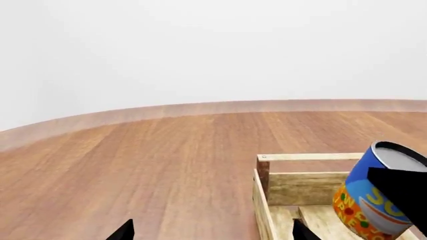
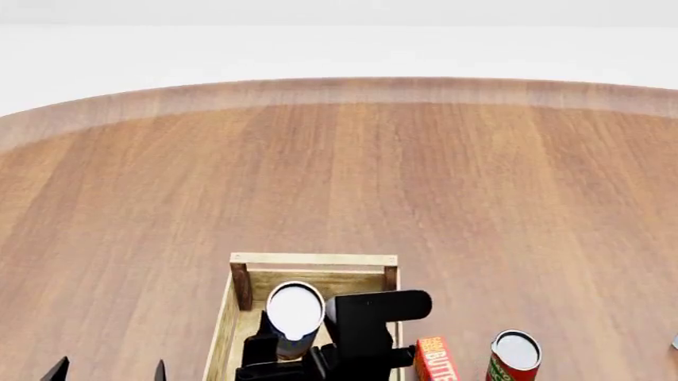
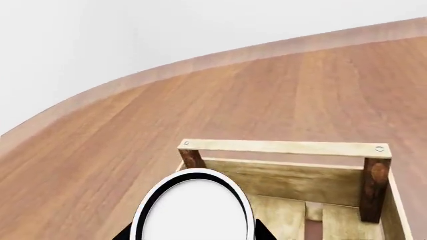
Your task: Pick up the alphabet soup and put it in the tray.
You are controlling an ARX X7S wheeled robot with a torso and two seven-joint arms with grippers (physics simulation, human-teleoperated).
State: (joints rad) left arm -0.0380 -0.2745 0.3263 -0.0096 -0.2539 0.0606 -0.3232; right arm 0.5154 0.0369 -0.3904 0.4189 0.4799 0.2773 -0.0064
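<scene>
At the head view's lower left edge, two dark fingertips of the left gripper stand apart with nothing between them, so it is open and empty, over bare table. The left wrist view shows the same spread tips and, off to the gripper's side, something the head view hides: the label of the alphabet soup, blue with yellow lettering and an orange lower band, tilted and held up above the tray.

The right gripper closes on the alphabet soup, its black body partly covering the can. From the head view only the pale round top shows, hanging over the tray near its far wall. The right wrist view fills in the crate's inside: the can's white top sits right at the gripper, and beyond it are the far wall, two dark corner posts and slatted floor boards. No object lies on the part of the floor that shows.

To the right of this gripper, outside the tray, a red butter box and a red-and-green can stand on the table, seen only in the head view.
</scene>
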